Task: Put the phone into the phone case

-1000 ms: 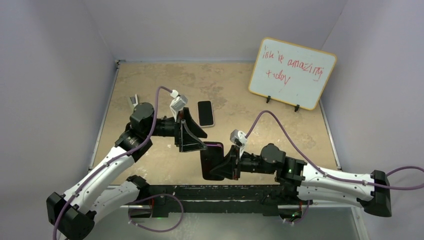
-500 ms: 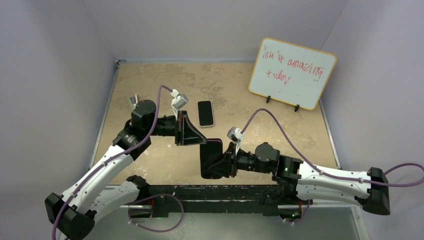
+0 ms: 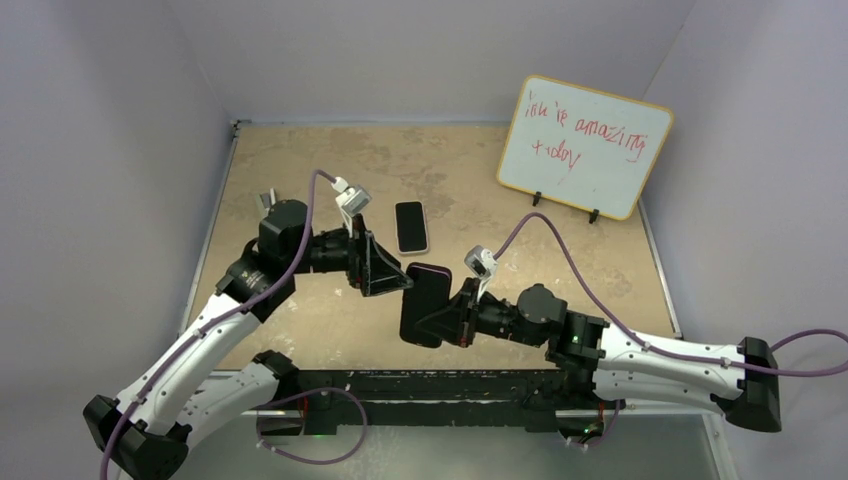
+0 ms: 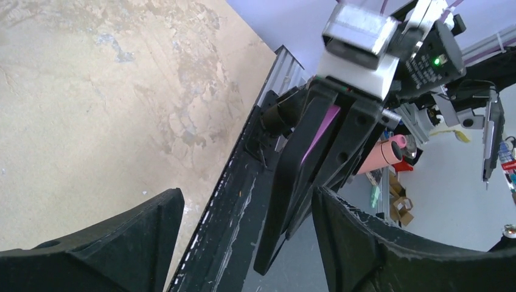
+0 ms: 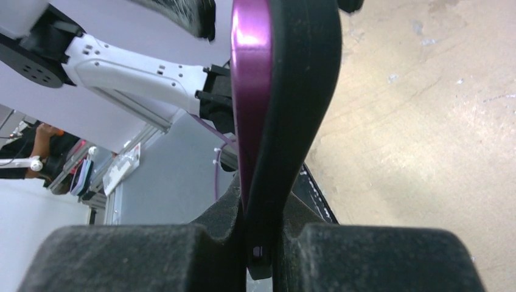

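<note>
My right gripper (image 3: 445, 318) is shut on the lower end of a black phone case (image 3: 425, 305) with a purple phone (image 3: 432, 268) lying against it, and holds both above the table's near edge. In the right wrist view the purple phone (image 5: 249, 73) and the black case (image 5: 301, 91) sit pinched together between the jaws (image 5: 264, 240) and spread apart toward the far end. My left gripper (image 3: 402, 277) is open at the top end of the case. In the left wrist view the case (image 4: 292, 176) stands between the open fingers (image 4: 246, 201), closer to the right one, with a pink edge (image 4: 325, 121) showing.
A black phone-shaped slab with a pale rim (image 3: 411, 227) lies flat on the tan table behind the grippers. A whiteboard with red writing (image 3: 583, 145) stands at the back right. A small grey object (image 3: 266, 200) sits at the left edge. A black rail (image 3: 430, 385) runs along the near edge.
My right gripper has tilted the phone and case slightly. My left gripper has turned slightly, and its open fingers are still at the case's top end.
</note>
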### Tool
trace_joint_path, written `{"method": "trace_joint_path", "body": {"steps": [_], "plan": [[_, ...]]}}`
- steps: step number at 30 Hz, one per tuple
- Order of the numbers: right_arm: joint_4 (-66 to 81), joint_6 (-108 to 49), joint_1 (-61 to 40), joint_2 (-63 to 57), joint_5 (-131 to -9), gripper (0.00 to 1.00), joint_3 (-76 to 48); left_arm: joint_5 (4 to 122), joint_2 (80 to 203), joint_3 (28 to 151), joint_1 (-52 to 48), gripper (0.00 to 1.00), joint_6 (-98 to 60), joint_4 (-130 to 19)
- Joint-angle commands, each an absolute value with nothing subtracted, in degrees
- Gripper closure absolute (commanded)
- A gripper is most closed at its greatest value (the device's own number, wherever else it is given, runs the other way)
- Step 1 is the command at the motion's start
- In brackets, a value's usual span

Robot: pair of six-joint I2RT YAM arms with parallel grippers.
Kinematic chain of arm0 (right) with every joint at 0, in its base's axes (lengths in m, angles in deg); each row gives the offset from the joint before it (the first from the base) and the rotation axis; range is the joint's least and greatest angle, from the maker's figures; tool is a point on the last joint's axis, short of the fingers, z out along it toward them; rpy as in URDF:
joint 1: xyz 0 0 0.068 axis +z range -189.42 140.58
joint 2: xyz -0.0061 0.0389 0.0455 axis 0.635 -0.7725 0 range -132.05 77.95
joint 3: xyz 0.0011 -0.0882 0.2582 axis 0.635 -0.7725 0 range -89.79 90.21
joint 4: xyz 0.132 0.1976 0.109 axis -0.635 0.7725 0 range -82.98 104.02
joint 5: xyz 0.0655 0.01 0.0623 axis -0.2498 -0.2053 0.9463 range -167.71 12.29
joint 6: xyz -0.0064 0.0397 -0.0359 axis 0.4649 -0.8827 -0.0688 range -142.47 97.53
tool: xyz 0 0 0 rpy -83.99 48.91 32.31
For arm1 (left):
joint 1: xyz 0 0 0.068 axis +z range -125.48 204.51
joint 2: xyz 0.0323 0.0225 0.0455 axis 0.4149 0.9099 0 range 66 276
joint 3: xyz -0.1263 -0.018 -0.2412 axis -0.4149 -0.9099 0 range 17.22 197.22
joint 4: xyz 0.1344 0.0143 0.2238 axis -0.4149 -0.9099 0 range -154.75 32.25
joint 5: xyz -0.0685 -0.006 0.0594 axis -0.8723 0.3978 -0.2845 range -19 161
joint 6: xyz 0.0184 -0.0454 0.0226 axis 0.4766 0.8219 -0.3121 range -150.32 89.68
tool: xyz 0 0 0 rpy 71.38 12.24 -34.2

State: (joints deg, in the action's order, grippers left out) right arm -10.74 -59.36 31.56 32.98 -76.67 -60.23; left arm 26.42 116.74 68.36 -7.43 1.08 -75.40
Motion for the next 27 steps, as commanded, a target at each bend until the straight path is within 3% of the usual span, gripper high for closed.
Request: {"method": "trace_joint_path", "body": {"steps": [1,7,10,12,15,18,22,25,27], "plan": [[-20.03,-58.79,31.59,34.66,-78.0,1.0,-57.09,23.46,114.67,63.19,-7.31,0.2,6.18,-66.57],[-22.8,-58.47,31.59,31.73,-76.33,1.0,-55.85,21.08,114.36,57.64,-7.39,0.21,13.18,-54.2],[-23.77,-58.69,31.59,30.43,-76.47,1.0,-55.47,20.47,114.18,54.57,-7.38,0.28,17.05,-48.37],[-23.24,-58.7,31.59,29.94,-76.74,1.0,-55.15,19.26,114.33,51.86,-7.38,0.41,20.94,-42.11],[-23.04,-59.3,31.59,29.85,-77.55,0.95,-55.64,18.31,114.75,48.73,-7.39,0.71,25.29,-34.78],[-22.88,-60.49,31.5,30.28,-79.32,0.8,-56.74,17.73,115.2,48.49,-7.34,0.99,25.75,-33.2],[-20.04,-62.14,31.36,31.99,-81.62,0.53,-57.28,17.72,115.04,50.13,-7.38,1.0,22.67,-36.45],[-15.95,-63.47,31.2,34.48,-84.36,0.26,-56.62,18.08,114.95,53.64,-7.34,1.0,16.89,-44.1],[-13.97,-64.29,31.06,36.7,-86.47,0.16,-56.15,17.83,114.87,55.58,-7.39,1.0,13.49,-48.5]]}}
